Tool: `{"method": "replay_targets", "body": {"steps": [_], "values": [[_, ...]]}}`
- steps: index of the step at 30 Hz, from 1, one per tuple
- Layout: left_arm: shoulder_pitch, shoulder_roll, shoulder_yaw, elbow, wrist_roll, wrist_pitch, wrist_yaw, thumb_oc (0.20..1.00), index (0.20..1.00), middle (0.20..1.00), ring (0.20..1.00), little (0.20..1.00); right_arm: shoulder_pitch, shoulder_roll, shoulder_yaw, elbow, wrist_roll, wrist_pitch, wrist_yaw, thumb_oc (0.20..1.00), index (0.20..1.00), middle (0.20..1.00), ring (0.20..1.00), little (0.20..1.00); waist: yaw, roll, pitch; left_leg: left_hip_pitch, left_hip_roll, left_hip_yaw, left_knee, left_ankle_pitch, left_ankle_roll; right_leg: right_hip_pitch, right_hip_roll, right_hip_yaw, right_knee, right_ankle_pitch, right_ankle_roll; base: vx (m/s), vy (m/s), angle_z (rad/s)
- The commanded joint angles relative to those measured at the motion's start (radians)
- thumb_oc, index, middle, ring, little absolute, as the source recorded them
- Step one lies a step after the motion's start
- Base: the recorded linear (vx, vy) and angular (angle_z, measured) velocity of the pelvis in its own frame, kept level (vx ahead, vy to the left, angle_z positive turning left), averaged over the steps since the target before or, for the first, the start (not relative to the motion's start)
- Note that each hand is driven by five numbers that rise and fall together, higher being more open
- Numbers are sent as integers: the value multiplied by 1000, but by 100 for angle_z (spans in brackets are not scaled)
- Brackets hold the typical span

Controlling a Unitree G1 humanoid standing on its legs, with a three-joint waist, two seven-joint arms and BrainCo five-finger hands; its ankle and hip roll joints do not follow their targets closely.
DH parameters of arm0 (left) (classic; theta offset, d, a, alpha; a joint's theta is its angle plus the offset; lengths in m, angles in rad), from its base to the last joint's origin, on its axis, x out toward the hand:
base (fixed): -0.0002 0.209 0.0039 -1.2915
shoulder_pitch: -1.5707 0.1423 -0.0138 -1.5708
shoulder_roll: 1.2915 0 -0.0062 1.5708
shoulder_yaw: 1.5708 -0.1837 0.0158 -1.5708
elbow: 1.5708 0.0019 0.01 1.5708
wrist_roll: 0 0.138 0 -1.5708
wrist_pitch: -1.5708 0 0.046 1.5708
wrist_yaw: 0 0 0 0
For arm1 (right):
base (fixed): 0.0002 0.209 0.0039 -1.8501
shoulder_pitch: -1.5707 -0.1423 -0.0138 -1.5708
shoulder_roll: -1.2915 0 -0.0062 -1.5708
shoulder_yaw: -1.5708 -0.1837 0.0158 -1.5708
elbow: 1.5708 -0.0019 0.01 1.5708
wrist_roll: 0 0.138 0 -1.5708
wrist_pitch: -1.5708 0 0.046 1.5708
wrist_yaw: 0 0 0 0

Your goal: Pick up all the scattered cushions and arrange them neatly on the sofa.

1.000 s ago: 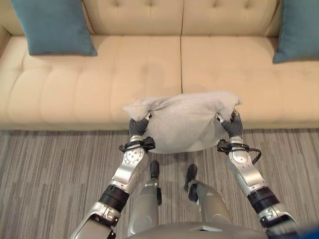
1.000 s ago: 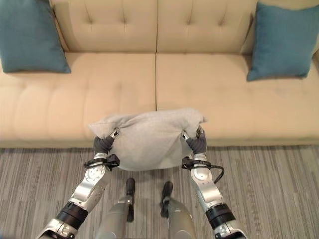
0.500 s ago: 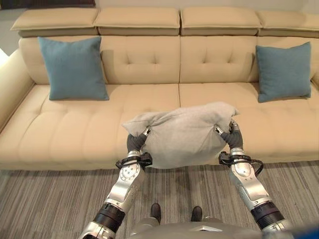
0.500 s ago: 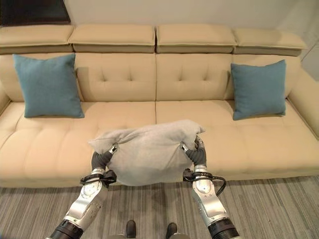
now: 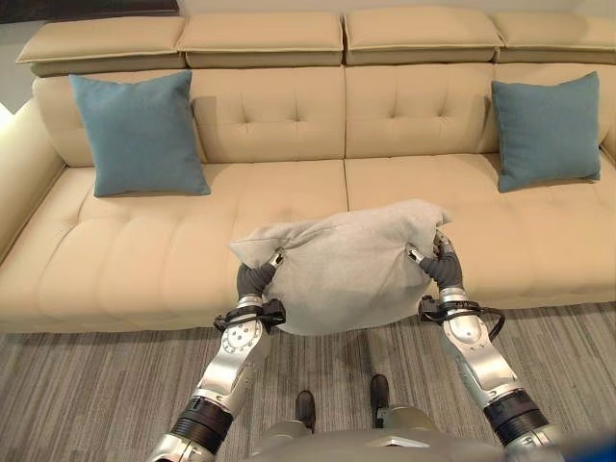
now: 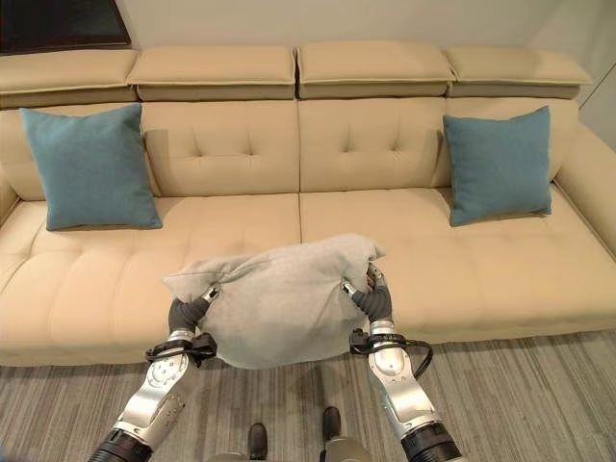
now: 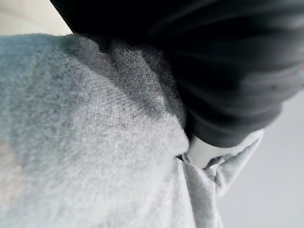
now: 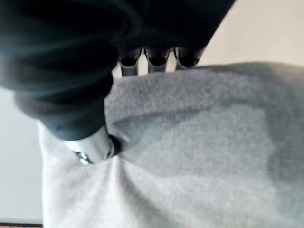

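Both hands carry the grey cushion (image 5: 348,265) between them: the left hand (image 5: 258,277) pinches one end of it, thumb pressed into the cloth, and the right hand (image 5: 438,264) clamps the other end, fingers (image 8: 156,57) over the top edge and thumb dug into the face. Held this way, the grey cushion hangs in the air in front of the sofa (image 5: 125,260), over the front edge of its seat and about level with the seam between the two middle seat cushions, touching neither seat nor floor.

Against the sofa's backrest lean two teal cushions: the left teal cushion (image 5: 138,132) stands near the sofa's left arm, and the right teal cushion (image 5: 547,130) stands near its right end. Both are upright, well apart from the grey cushion.

Cream-beige and long, the sofa has a smooth, leather-like surface, shallow button tufts in the backrest, soft quilted panels across the seat, and a row of flat padded headrests (image 6: 212,69) along the top. In front of the sofa lies the floor (image 5: 87,395), covered in a carpet of fine grey-brown stripes. Behind the sofa is a pale wall (image 6: 289,21).

Woven, coarse-grained fabric covers the grey cushion; it is soft and slack, bunched into folds at each held end and sagging rounded in the middle. Both teal cushions are square, plump and matte.
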Motion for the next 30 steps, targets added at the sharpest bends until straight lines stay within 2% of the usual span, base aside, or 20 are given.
{"method": "replay_targets", "body": {"steps": [1, 2, 3, 7, 9, 13, 15, 19, 20, 23, 24, 25, 26, 30], "values": [[-122, -25, -72, -72, 34, -90, -62, 200, 200, 200, 200, 200, -57, 24, -23, -155, -28, -89, 20, 200, 200, 200, 200, 200, -19, -42, -24, 14, -22, 31, 185, -171, -44, -17, -3, -6, 131, -97, 33, 160, -203, 58], [-130, -30, -80, -68, 26, -87, -61, 200, 200, 200, 200, 200, -50, 17, -35, -161, -16, -88, 17, 200, 200, 200, 200, 200, -26, -54, -14, -53, -2, 49, 329, -173, -62, 8, -12, -29, 124, -105, 19, 153, -203, 97], [-129, -33, -77, -67, 25, -84, -62, 200, 200, 200, 200, 200, -39, 7, -39, -165, -7, -85, 20, 200, 200, 200, 200, 200, -22, -59, -4, -109, 17, 67, 422, -150, -67, 27, -11, -44, 113, -113, 7, 140, -170, 78], [-110, -30, -73, -76, 28, -75, -78, 200, 200, 200, 200, 200, -19, 2, -49, -170, 3, -82, 33, 200, 200, 200, 200, 200, -12, -70, -11, -172, 25, 102, 374, -150, -45, 52, -14, -51, 82, -123, 11, 119, -45, 24], [-106, -27, -71, -73, 35, -68, -79, 200, 200, 200, 200, 200, -17, 6, -50, -171, 10, -83, 31, 200, 200, 200, 200, 200, -3, -67, -14, -203, 24, 113, 324, -112, -45, 69, -8, -47, 71, -132, 11, 154, 14, 14], [-91, -25, -62, -90, 35, -66, -74, 200, 200, 200, 200, 200, -21, 19, -52, -169, 17, -84, 20, 200, 200, 200, 200, 200, 20, -58, -8, -265, 26, 88, 285, -44, -62, 103, 6, -25, 71, -163, 4, 159, 63, -5], [-75, -26, -65, -96, 34, -66, -85, 200, 200, 200, 200, 200, -14, 25, -50, -173, 11, -85, 30, 200, 200, 200, 200, 200, 19, -46, -23, -220, 23, 93, 218, -45, -56, 116, 11, -21, 80, -179, 7, 232, 123, -25], [-74, -17, -67, -103, 41, -62, -84, 200, 200, 200, 200, 200, -21, 35, -40, -175, 5, -82, 38, 200, 200, 200, 200, 200, 22, -40, -37, -158, 1, 97, 176, -50, -41, 118, -5, -3, 131, -195, 17, 187, 141, -53], [-81, -11, -66, -102, 53, -60, -85, 200, 200, 200, 200, 200, -31, 42, -36, -175, -1, -86, 46, 200, 200, 200, 200, 200, 26, -35, -42, -124, -8, 111, 155, -65, -27, 106, -21, 1, 185, -201, 31, 159, 174, -40], [-88, 10, -56, -117, 70, -66, -76, 200, 200, 200, 200, 200, -64, 63, -23, -175, -8, -90, 59, 200, 200, 200, 200, 200, 26, -12, -22, -71, -16, 137, 144, -93, 14, 2, -59, 9, 404, -132, 79, 185, 229, -30], [-74, 20, -37, -123, 72, -76, -77, 200, 200, 200, 200, 200, -79, 75, -9, -174, -7, -95, 69, 200, 200, 200, 200, 200, 29, 5, -13, -36, -19, 151, 126, -105, 22, -65, -82, -22, 413, -112, 85, 130, 117, -42], [-74, 19, -37, -123, 72, -76, -78, 200, 200, 200, 200, 200, -78, 75, -9, -174, -7, -95, 69, 200, 200, 200, 200, 200, 28, 5, -13, -34, -19, 152, 124, -105, 22, -65, -81, -22, 413, -113, 85, 207, 89, -45], [-67, 18, -34, -122, 71, -83, -84, 200, 200, 200, 200, 200, -86, 71, -5, -168, -11, -96, 73, 200, 200, 200, 200, 200, 18, 12, -12, -10, -26, 141, 107, -107, 21, -96, -57, -19, 349, -121, 71, 146, 3, -40], [-79, 13, -28, -112, 69, -91, -86, 200, 200, 200, 200, 200, -99, 65, -2, -170, -11, -102, 70, 200, 200, 200, 200, 200, 5, 2, -8, 19, -42, 127, 86, -117, 14, -107, -49, -35, 189, -69, 77, 128, -60, -2]]}}
